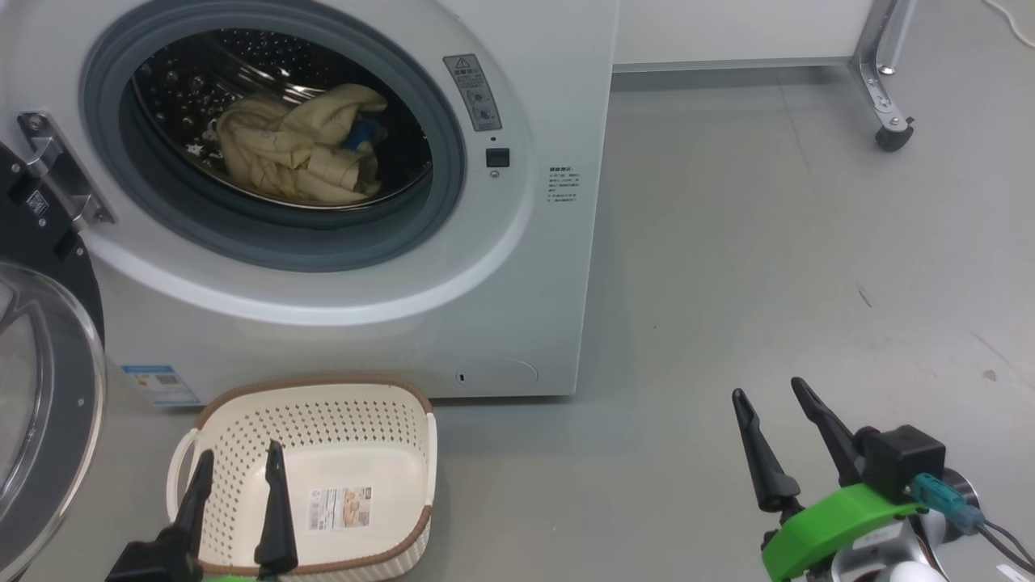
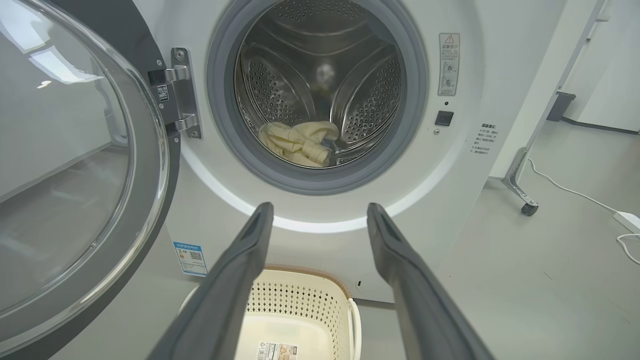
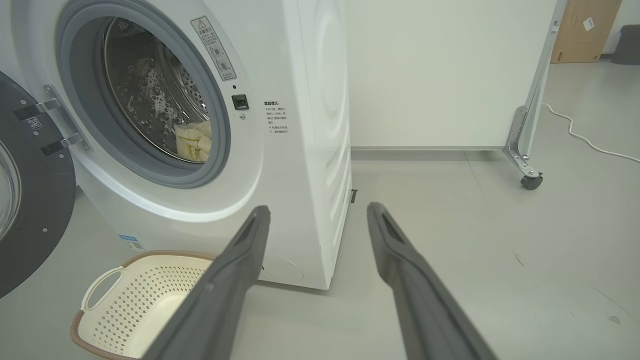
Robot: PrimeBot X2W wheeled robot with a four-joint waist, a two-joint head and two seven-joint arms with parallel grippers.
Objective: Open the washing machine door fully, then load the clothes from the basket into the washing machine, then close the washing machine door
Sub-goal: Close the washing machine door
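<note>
Fingers spread wide and holding nothing, my left gripper (image 1: 239,453) hangs over the near end of the basket (image 1: 315,382). The basket sits on the grey floor (image 1: 768,242) just in front of the washing machine (image 1: 517,242). Its perforated cream base is bare, with the label sticker (image 1: 341,508) showing between my two fingers. My right gripper (image 1: 768,390) is off to the right, well apart from the basket and above bare floor. It is just as wide open and has hold of nothing.

Beyond the basket, low on the machine's white front, I see the blue energy sticker (image 1: 159,385) at the left and the round flap (image 1: 497,373) near the right corner. The washing machine door (image 1: 32,218) stands swung out on my left, hung from the steel hinge (image 1: 57,174) beside the opening. Its black rim and clear glass bowl run off the edge of the head view.

Past the grey gasket (image 1: 453,162), the clothes (image 1: 299,145) lie inside the steel drum (image 1: 242,56). They form a crumpled cream-yellow bundle on the drum's bottom, with a small blue bit at its right side. Farther back, to the right of the machine, a metal leg on a caster (image 1: 893,133) stands on the floor by a white panel.
</note>
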